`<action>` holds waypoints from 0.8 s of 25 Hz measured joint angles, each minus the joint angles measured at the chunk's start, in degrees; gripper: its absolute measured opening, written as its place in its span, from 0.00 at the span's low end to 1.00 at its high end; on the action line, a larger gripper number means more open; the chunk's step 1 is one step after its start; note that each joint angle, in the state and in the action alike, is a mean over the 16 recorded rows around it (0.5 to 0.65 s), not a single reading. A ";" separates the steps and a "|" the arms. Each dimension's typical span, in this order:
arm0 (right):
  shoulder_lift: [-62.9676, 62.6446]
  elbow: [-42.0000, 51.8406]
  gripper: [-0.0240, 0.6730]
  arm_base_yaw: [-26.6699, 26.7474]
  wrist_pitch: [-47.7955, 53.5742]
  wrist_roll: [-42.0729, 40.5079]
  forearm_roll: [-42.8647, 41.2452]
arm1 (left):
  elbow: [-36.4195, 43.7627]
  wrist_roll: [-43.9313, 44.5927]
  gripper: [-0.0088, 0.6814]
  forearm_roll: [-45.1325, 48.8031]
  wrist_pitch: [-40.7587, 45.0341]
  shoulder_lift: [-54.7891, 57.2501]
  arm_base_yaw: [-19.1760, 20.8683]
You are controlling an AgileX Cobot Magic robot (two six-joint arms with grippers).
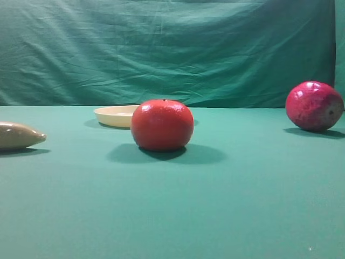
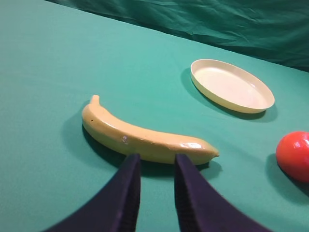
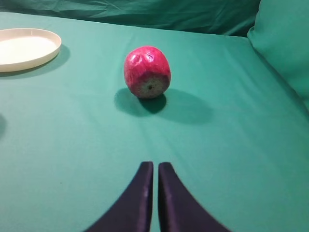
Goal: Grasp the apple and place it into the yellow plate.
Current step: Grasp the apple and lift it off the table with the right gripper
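The apple (image 3: 147, 72) lies on its side on the green tablecloth (image 3: 231, 145), well ahead of the right gripper (image 3: 153, 169), whose fingers are pressed together and hold nothing. To grasp it well, that gripper should probably spread its fingers before advancing and close across the fruit's middle. The yellow plate (image 3: 43, 55), off to the left, is empty.

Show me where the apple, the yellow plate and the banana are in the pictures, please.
apple (image 3: 146, 71): right wrist view, on its red upper side.
yellow plate (image 2: 231, 85): left wrist view, on its bare inner floor.
banana (image 2: 145, 139): left wrist view, on the middle of its body.
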 joint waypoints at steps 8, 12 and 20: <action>0.00 0.09 0.03 0.00 -1.56 0.07 0.31 | 0.00 0.00 0.24 0.00 0.00 0.00 0.00; 0.00 0.18 0.03 0.00 -5.55 0.55 1.83 | 0.00 0.00 0.24 0.00 0.00 0.00 0.00; 1.87 -2.23 0.03 0.00 -12.84 1.72 5.40 | 0.00 0.00 0.24 0.00 0.00 0.00 0.00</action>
